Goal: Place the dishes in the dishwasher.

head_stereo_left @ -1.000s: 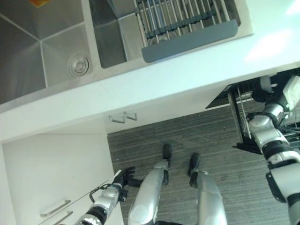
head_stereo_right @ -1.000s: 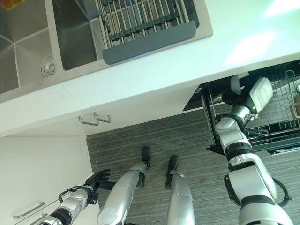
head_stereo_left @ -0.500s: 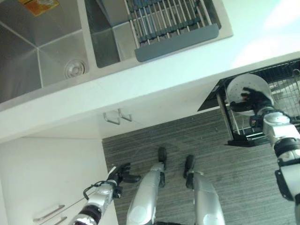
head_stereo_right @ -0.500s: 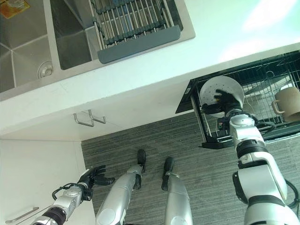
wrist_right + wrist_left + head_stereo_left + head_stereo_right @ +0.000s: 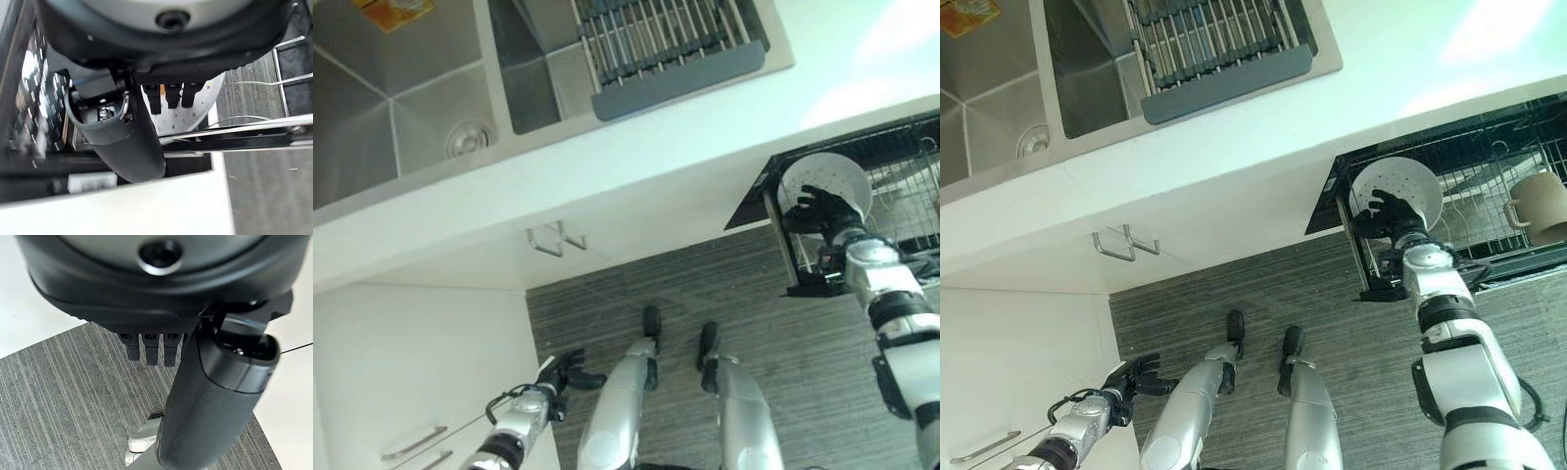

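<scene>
Right hand (image 5: pixel 1393 215), fingers open by the white plate (image 5: pixel 1397 186), has released it on edge in the dishwasher rack (image 5: pixel 1489 196).

Glossy white plate (image 5: pixel 1397 188), wire rack (image 5: pixel 1518 166), brushed-steel sink (image 5: pixel 401 108).
</scene>
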Motion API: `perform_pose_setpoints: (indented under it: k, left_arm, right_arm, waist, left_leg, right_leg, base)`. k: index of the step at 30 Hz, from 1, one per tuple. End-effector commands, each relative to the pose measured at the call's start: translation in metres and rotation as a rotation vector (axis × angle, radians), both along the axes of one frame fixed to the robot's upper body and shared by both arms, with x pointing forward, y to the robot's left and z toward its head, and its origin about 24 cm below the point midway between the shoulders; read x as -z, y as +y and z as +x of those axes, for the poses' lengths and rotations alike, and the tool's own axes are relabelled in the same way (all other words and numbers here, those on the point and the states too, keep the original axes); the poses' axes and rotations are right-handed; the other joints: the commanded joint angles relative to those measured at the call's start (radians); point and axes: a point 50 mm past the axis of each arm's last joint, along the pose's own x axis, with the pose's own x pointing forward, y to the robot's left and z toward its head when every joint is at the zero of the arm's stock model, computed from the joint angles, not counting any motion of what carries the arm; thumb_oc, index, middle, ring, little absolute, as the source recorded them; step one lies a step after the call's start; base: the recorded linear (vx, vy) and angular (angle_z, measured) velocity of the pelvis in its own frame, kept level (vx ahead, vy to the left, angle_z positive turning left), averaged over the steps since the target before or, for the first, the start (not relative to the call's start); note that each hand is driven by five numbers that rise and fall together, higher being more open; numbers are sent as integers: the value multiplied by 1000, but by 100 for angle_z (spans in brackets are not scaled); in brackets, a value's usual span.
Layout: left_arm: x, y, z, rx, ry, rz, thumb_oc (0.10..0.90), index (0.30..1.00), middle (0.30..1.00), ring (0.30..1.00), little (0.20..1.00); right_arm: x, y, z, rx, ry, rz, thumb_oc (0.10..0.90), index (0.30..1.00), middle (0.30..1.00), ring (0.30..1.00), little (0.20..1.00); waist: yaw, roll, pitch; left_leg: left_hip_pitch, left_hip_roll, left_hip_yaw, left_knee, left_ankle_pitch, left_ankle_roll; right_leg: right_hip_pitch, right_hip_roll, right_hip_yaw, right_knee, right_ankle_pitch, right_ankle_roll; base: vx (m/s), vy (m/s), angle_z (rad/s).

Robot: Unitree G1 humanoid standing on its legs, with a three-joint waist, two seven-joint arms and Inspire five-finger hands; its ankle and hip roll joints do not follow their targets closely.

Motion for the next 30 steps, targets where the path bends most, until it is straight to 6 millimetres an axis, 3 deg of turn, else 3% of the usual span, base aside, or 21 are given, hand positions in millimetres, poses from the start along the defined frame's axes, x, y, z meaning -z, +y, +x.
perform_pose_setpoints:
  k: [1, 6, 9, 17, 20, 27, 30]
  left_arm:
    - [14, -4, -22, -22, 42, 19, 800, 900, 900, 900, 900]
    - [21, -9, -33, -82, 45, -11, 800, 900, 900, 900, 900]
    - [27, -13, -39, -133, 53, -36, 800, 900, 900, 900, 900]
    - [33, -11, -51, -169, 75, -33, 800, 900, 900, 900, 900]
    - [38, -7, -64, -196, 104, -15, 800, 900, 900, 900, 900]
    - [47, 2, -92, -250, 168, -3, 800, 900, 900, 900, 900]
    - [50, 5, -104, -264, 197, 1, 800, 900, 900, 900, 900]
  right_arm:
    - [31, 6, -12, 129, -14, 10, 800, 900, 900, 900, 900]
    - [-8, 9, -27, 348, -410, -54, 800, 900, 900, 900, 900]
    - [-36, 15, -54, 505, -713, -101, 800, 900, 900, 900, 900]
    - [-54, 27, -90, 482, -1002, -88, 800, 900, 900, 900, 900]
    - [-57, 30, -116, 486, -1128, -117, 800, 900, 900, 900, 900]
    - [-59, 11, -154, 614, -1283, -186, 800, 900, 900, 900, 900]
    - [-59, 0, -172, 765, -1350, -262, 800, 900, 900, 900, 900]
  waist:
    - [13, 9, -11]
    - [-28, 3, -11]
    - [-69, -7, -11]
    - [-107, -28, -11]
    - [-126, -46, -16]
    - [-156, -72, -80]
    - [-172, -81, -103]
  left_leg:
    - [-12, 19, -42, 112, -170, -32]
    - [2, 26, -31, 112, -180, -31]
    - [23, 30, -20, 112, -187, -29]
    - [87, 34, -5, 112, -202, -26]
    - [144, 36, 8, 112, -222, -23]
    - [215, 37, 34, 112, -254, -21]
    - [241, 38, 44, 112, -261, -17]
  right_leg:
    - [31, -53, 11, -110, 44, 104]
    - [36, -38, 37, -110, 40, 101]
    - [48, -23, 63, -110, 36, 98]
    - [106, -11, 82, -110, 20, 89]
    - [159, -7, 90, -110, 2, 89]
    - [223, -5, 104, -110, -29, 87]
    - [244, 1, 113, -110, -34, 84]
  base:
    - [37, 44, -3]
    - [30, 46, -7]
    - [38, 47, -10]
    - [9, -5, -12]
    - [29, -48, -5]
    - [37, -31, -12]
    - [64, -49, -8]
